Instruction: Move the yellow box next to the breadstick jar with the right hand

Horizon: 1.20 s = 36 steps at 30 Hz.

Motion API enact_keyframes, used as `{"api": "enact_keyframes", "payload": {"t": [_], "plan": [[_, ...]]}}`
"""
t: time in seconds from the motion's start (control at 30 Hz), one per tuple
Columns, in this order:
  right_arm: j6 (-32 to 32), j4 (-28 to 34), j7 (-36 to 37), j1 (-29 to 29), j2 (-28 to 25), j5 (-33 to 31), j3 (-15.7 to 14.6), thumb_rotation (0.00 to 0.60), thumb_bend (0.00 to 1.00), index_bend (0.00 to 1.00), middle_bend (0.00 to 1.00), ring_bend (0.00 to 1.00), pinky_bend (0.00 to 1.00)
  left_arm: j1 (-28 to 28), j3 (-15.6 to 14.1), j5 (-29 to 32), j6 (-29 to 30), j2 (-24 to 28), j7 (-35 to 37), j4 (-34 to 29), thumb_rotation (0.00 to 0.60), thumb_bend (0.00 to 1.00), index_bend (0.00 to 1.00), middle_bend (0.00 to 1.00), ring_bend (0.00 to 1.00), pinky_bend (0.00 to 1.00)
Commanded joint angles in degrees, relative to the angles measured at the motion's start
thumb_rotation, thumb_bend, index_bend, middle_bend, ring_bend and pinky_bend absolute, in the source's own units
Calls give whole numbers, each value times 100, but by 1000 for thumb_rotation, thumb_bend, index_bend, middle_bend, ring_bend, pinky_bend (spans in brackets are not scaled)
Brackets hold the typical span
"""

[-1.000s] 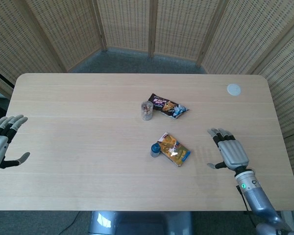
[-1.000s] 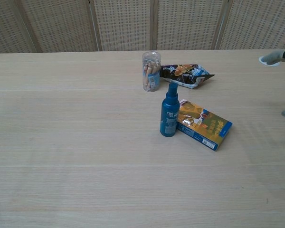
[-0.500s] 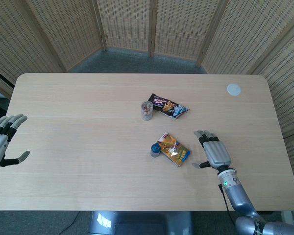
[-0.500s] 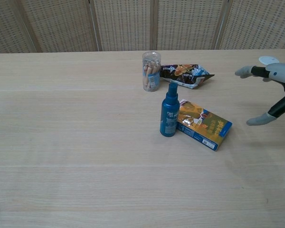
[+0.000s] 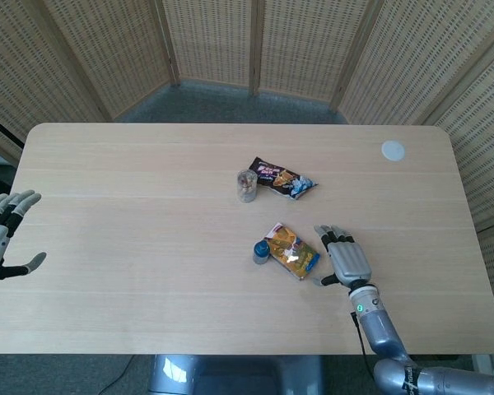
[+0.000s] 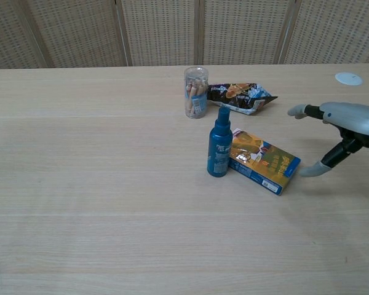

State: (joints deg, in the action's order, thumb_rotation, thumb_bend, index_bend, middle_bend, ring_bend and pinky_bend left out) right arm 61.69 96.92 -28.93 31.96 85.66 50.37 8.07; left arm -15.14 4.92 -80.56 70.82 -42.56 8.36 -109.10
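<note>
The yellow box (image 5: 294, 252) (image 6: 263, 160) lies flat near the table's middle, its left end against a blue bottle. The clear breadstick jar (image 5: 246, 186) (image 6: 196, 92) stands upright farther back and to the left. My right hand (image 5: 344, 257) (image 6: 339, 127) hovers just right of the box, fingers spread, thumb tip close to the box's right end but apart from it. My left hand (image 5: 2, 239) stays open at the table's far left edge, seen only in the head view.
A blue bottle (image 5: 262, 251) (image 6: 219, 143) stands upright touching the box. A dark snack bag (image 5: 282, 178) (image 6: 240, 95) lies right of the jar. A small white disc (image 5: 393, 150) (image 6: 348, 78) sits at the back right of the wooden table (image 5: 132, 222).
My right hand has moved left across the table, from well right of the box to just beside its right end. The box and jar have not moved; my left hand has shifted slightly left.
</note>
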Motion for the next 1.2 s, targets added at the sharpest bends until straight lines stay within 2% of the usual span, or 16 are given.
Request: {"api": "enact_keyframes", "payload": {"t": [0.03, 0.43, 0.77, 1.2], "plan": [[32, -53, -77, 55, 121, -51, 0, 504, 0, 0, 0, 0, 0, 3, -2, -10, 5, -6, 12, 13, 600, 322, 35, 28, 0, 0], [-25, -455, -245, 296, 756, -238, 34, 502, 0, 0, 0, 0, 0, 34, -1, -29, 54, -4, 119, 87, 600, 322, 36, 28, 0, 0], [-223, -1005, -46, 393, 1070, -256, 59, 505, 0, 0, 0, 0, 0, 48, 3, -22, 75, 16, 130, 101, 600, 323, 36, 28, 0, 0], [-590, -1964, 463, 553, 1418, 127, 161, 500, 0, 0, 0, 0, 0, 77, 7, 0, 114, 78, 77, 29, 600, 324, 35, 28, 0, 0]]}}
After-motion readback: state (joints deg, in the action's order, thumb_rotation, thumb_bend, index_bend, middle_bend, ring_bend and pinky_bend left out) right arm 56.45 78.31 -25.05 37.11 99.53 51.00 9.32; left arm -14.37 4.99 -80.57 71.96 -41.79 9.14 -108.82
